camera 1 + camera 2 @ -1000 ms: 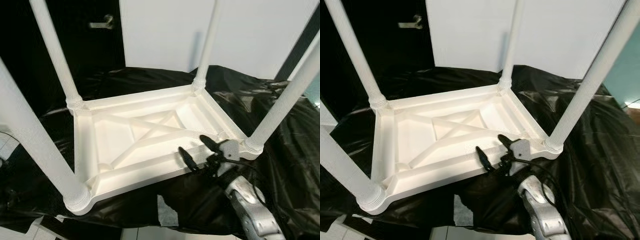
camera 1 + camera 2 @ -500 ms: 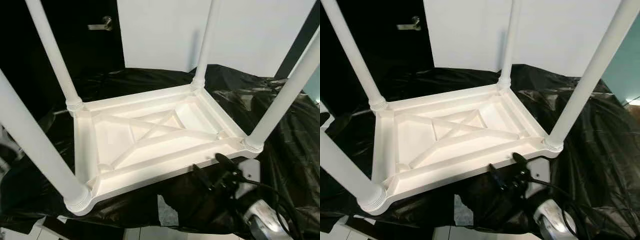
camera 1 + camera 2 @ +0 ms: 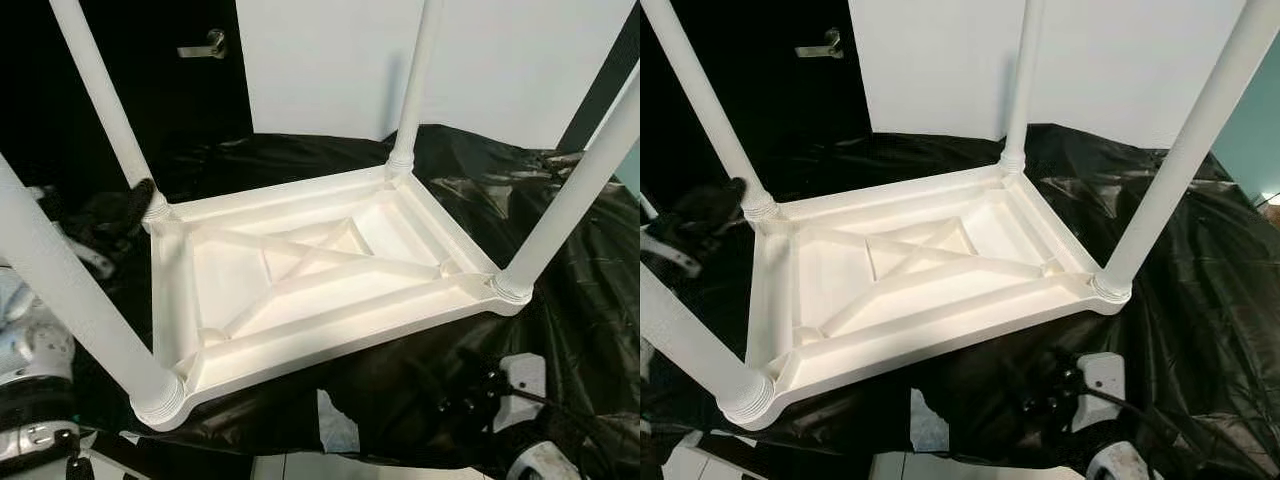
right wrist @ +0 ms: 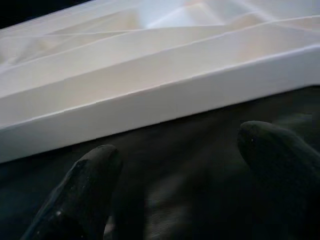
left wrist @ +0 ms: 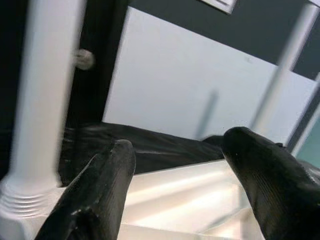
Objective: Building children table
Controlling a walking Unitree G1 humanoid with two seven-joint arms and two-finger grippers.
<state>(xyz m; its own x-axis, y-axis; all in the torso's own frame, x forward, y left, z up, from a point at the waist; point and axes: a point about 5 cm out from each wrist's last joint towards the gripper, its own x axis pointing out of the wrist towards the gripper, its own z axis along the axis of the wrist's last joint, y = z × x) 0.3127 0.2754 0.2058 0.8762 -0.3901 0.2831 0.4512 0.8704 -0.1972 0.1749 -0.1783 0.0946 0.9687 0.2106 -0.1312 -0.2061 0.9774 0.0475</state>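
A white plastic children's table (image 3: 310, 330) lies upside down on a black plastic sheet, with all of its legs pointing up. My left gripper (image 3: 133, 206) is blurred and hovers beside the base of the far-left leg (image 3: 105, 100). In the left wrist view its fingers (image 5: 95, 195) are spread wide, with that leg (image 5: 45, 100) off to one side and nothing between them. My right gripper (image 3: 468, 388) sits low over the sheet, just short of the table's near rim (image 4: 165, 100). It is open and empty, its fingers (image 4: 85, 190) apart from the rim.
The black sheet (image 3: 590, 300) covers the whole work surface, with a torn pale patch (image 3: 335, 425) near the front. Behind stand a white wall panel (image 3: 330, 60) and a dark door with a handle (image 3: 205, 42). The near-left leg (image 3: 70, 300) and near-right leg (image 3: 575, 200) rise close by.
My right gripper has drawn back from the table's near rim, down towards me. My left arm has come up into view next to the far-left leg's base.
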